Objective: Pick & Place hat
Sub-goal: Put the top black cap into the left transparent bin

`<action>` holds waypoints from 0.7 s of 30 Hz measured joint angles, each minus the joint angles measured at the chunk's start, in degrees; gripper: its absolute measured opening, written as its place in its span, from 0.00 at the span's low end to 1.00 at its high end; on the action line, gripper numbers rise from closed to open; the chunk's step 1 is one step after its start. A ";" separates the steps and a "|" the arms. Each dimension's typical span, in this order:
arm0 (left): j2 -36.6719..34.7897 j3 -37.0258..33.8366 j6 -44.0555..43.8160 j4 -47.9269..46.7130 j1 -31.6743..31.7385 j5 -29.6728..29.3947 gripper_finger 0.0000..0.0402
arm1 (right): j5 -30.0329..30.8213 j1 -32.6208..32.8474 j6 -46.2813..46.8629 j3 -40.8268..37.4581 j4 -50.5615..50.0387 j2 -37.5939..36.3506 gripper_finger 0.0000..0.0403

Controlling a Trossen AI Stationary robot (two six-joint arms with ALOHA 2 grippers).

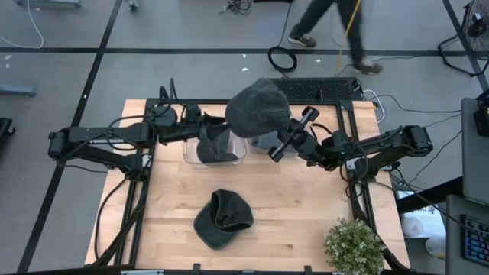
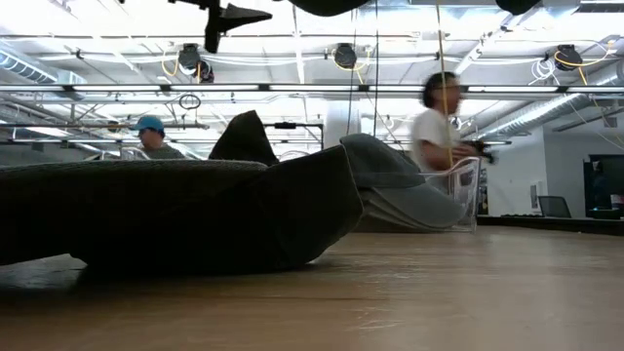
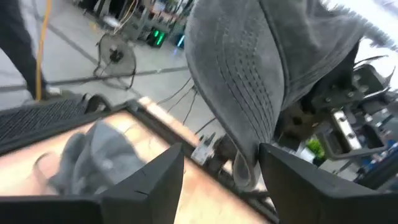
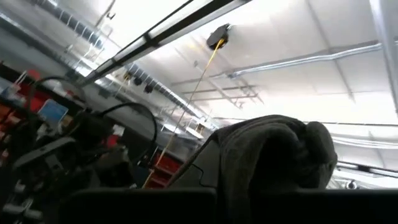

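**Soft gray hat held aloft over the bin; second hat lying flat**

Right gripper (image 1: 269, 137) is holding a gray hat (image 1: 257, 107) up in the air, above the far middle of the table (image 1: 306, 206), over and just beside a clear bin (image 1: 216, 149). Fingers are clamped on the cloth; in the right wrist view the fabric (image 4: 273, 155) is bunching over them.

Left gripper (image 1: 205, 122) is moving near the bin, coming in to the raised hat. In its wrist view both fingers (image 3: 149, 186) are standing well apart, nothing between them, the brim (image 3: 249, 93) hanging just ahead.

Bin is already holding gray cloth (image 1: 215, 147), probably another hat.

A second hat (image 1: 221, 218) is lying collapsed on the near part of the table, well apart from both grippers.

Handling, as judged: light, soft, floppy. Crown is sagging and folding under its own weight; nothing fragile. Cloth looks matte, so slip seems unlikely. Brim shows rows of stitching and looks the stiffest part, the best place to pinch. Gripping the crown would only gather loose fabric.

Writing: no brand, label or lettering readable on either hat or on the bin.
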 joint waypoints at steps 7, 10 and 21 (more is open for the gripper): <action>5.56 0.00 -0.64 11.66 0.00 3.47 0.56 | -1.52 -0.14 -0.91 0.04 1.40 0.00 0.00; 8.23 0.00 -1.06 16.18 0.00 4.16 0.56 | -1.45 -0.47 -0.71 0.04 1.80 0.00 0.00; 10.02 0.00 1.47 18.38 -0.17 10.02 0.42 | 1.99 -0.52 -4.11 0.06 0.91 0.00 0.00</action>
